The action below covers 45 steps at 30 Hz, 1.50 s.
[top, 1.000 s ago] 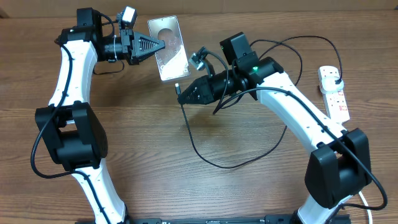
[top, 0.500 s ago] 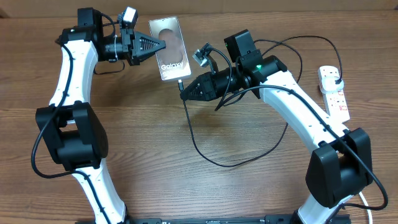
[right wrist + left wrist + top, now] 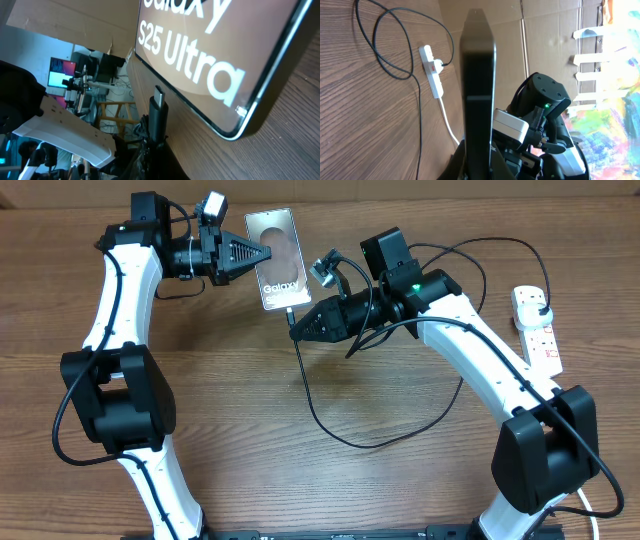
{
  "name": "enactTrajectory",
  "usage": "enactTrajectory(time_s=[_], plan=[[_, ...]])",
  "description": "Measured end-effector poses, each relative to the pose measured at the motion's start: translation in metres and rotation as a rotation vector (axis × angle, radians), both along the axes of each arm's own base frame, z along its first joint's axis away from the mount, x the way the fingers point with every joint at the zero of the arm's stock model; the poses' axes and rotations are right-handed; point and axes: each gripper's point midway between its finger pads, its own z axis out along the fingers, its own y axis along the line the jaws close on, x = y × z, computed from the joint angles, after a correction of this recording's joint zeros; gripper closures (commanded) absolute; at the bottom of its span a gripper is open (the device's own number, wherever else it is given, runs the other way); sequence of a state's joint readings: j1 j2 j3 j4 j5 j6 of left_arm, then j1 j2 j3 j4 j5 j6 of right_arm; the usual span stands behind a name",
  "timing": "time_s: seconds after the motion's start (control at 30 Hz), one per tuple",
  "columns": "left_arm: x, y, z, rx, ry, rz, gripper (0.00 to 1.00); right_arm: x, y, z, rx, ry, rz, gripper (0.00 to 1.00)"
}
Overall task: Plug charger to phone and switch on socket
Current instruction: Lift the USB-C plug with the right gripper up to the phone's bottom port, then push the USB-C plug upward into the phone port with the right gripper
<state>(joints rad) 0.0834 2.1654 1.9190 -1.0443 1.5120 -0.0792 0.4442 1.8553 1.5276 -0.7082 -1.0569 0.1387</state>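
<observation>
1 phone [image 3: 281,268] in L claw [image 3: 264,252] | charger [image 3: 158,107] tip nr edge | contact unclear

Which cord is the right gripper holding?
The thin black charger cable, pinched near its connector by the right gripper; the white cord trails from the socket.

White curved shells on left arm [image 3: 112,300] and right arm [image 3: 485,365], chunky black joint blocks [image 3: 118,395], thin black cables [image 3: 57,423] looped alongside, black tapered left gripper [image 3: 268,252] and right gripper [image 3: 295,330], small green light [image 3: 408,289]
</observation>
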Motion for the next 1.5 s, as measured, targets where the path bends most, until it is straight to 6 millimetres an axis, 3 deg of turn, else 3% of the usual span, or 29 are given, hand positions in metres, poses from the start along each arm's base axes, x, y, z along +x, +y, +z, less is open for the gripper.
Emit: enactTrajectory(time_s=[1.17, 1.5], plan=[[0.001, 0.000, -0.003, 0.016, 0.001, 0.005, 0.96, -0.006, -0.001, 0.001, 0.006, 0.051, 0.008, 0.96], [-0.005, -0.017, -0.003, 0.017, -0.002, -0.033, 0.96, -0.006, -0.001, 0.001, 0.006, 0.053, 0.008, 0.96]])
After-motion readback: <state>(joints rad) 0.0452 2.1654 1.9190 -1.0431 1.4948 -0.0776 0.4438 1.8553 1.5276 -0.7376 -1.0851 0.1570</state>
